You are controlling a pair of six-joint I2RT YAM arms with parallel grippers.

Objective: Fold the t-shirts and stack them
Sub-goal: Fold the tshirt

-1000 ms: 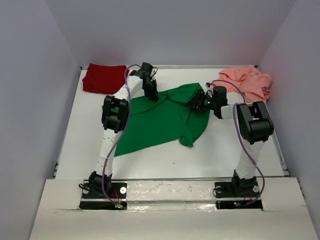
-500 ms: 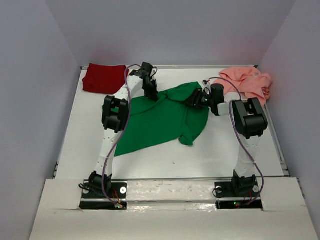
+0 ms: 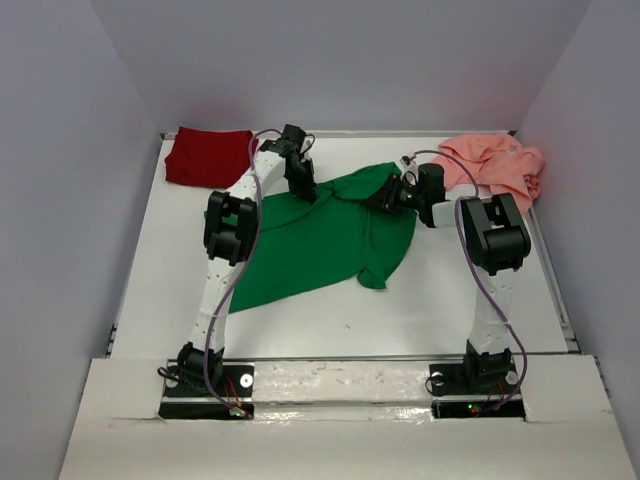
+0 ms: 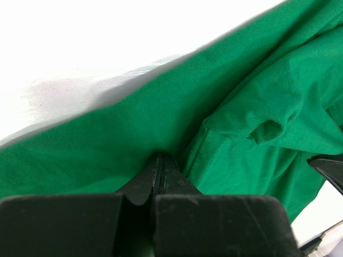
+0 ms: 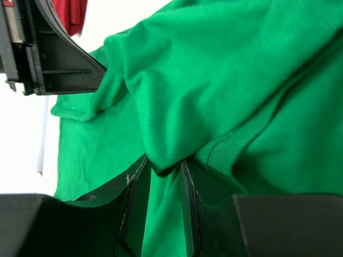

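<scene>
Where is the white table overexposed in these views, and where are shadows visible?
Left wrist view: the table is washed out to plain white, with a soft grey shadow along the edge of the green t-shirt, whose weave is sharp. Right wrist view: the table strip at left is blown out too. Top external view: even light, faint shadows, no glare.

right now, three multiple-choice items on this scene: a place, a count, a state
1. Where does the dark red t-shirt lie? A far left corner; B far right corner; C near edge
2. How many t-shirts are on the table? A two; B three; C four
3. The left end effector is: A wide open; B shut on the green t-shirt; C out of view
Key: 1 A, it sits far left; 2 B, dark red, green, and the salmon pink t-shirt; 3 B, green cloth is pinched in it.
</scene>
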